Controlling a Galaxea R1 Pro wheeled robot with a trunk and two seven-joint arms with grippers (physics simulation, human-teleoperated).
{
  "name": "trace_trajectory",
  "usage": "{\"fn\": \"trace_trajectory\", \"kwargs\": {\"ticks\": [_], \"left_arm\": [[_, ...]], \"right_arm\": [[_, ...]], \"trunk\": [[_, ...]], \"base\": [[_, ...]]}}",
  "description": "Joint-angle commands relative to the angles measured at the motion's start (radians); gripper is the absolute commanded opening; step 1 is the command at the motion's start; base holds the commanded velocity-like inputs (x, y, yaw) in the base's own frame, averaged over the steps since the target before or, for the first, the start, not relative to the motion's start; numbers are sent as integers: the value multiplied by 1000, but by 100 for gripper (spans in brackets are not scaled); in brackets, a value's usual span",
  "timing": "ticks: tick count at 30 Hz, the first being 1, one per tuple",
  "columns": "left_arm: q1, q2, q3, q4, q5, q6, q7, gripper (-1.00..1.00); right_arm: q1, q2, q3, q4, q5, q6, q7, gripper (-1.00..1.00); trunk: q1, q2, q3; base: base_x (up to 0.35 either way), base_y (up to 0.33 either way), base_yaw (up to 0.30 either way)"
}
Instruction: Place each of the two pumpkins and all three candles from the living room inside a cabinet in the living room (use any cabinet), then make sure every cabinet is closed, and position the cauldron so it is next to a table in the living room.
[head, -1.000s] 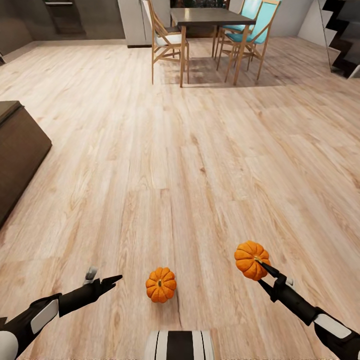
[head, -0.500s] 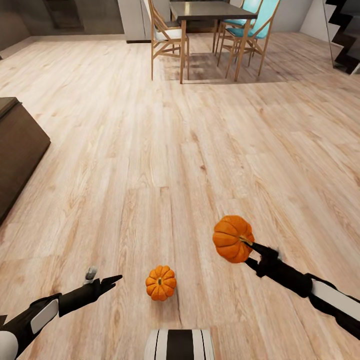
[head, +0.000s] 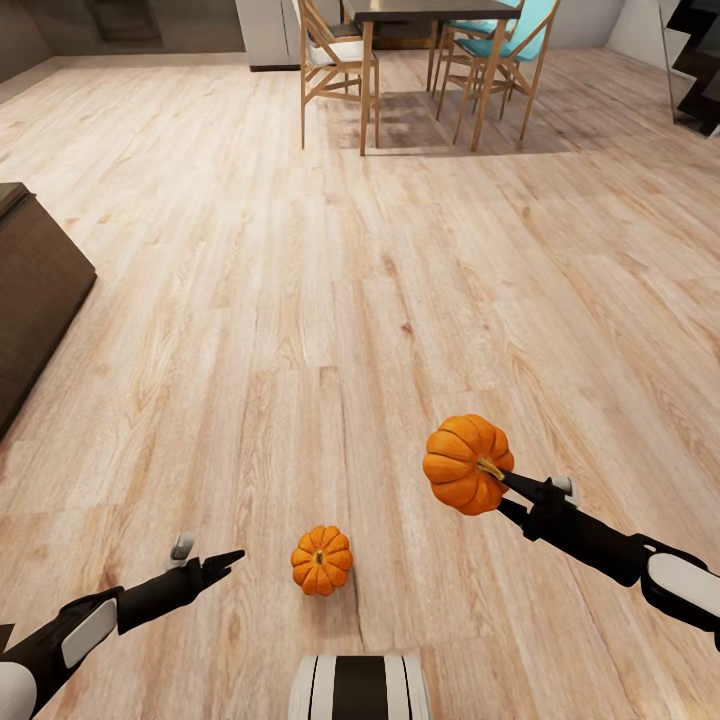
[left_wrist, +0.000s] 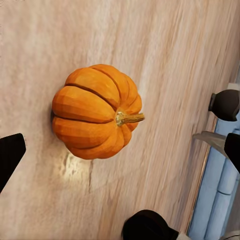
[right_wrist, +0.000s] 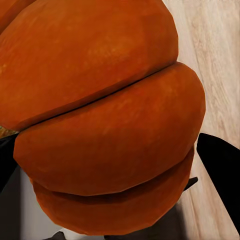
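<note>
My right end effector grips one pumpkin; the other pumpkin sits on the floor just right of my spread-wide left end effector, the nearer one.

The black left claw hangs low with its jaws apart — empty; the black right claw, arm raised, grips a ribbed orange pumpkin.
</note>
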Motion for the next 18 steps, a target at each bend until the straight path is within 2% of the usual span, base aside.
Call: {"fn": "trace_trajectory", "kwargs": {"ticks": [1,3,6,7,10,18], "left_arm": [[-1,1,-6,2,11,9,-1,100],[-1,1,-6,4,11,9,-1,100],[-1,-4,47,7,11,9,36,100],[0,-5,76,8,10,9,68,100],[0,-7,107,7,9,9,111,100],[0,-11,114,7,6,9,121,100]], "right_arm": [[-2,-1,4,0,-11,4,3,-100],[-3,-1,4,0,-10,2,3,-100],[-2,-1,4,0,-10,-1,3,-100],[-2,-1,4,0,-9,-2,2,-100],[-2,-1,4,0,-8,-3,2,-100],[-2,-1,4,0,-8,-4,3,-100]], "trunk": [[0,0,-1],[0,0,-1],[0,0,-1],[0,0,-1],[0,0,-1],[0,0,-1]], "base": [[0,0,0],[0,0,0],[0,0,0],[0,0,0],[0,0,0],[0,0,0]]}}
